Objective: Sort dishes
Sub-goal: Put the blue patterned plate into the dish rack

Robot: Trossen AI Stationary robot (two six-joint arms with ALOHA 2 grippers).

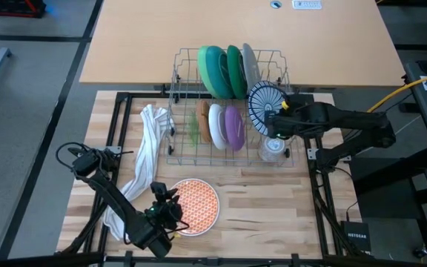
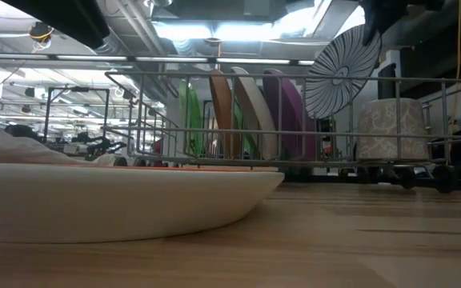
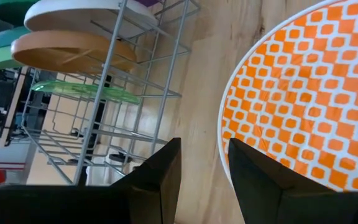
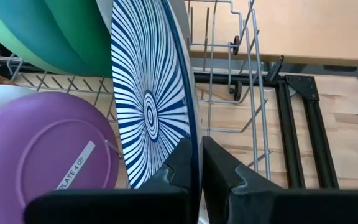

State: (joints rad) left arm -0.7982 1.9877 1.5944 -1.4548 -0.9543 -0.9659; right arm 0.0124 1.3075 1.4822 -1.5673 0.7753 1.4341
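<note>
The orange patterned plate (image 1: 195,205) lies flat on the table near its front edge. My left gripper (image 1: 173,208) is open above the plate's left rim (image 3: 224,146). That rim is well below the fingers (image 3: 253,180), and they do not touch. My right gripper (image 1: 273,115) is shut on the blue-and-white striped plate (image 1: 264,104) over the right end of the wire rack (image 1: 180,89). Green, teal and grey plates (image 1: 228,70) stand on edge in the rack's far row. Orange, white and purple dishes (image 1: 224,124) stand in its near row. My right gripper pinches the striped plate's rim (image 4: 194,134) between its two fingers, coming slanting down from the table's right. The plate stands on edge and hangs tilted below the fingers. Its lower edge (image 2: 326,112) dips below the rack's top wire, clear of the rack's floor.
A white striped towel (image 1: 143,159) lies crumpled left of the rack, reaching toward the front edge. A small glass cup (image 1: 271,148) stands at the rack's near right corner, under my right arm. Bare wood (image 1: 273,215) lies right of the orange plate.
</note>
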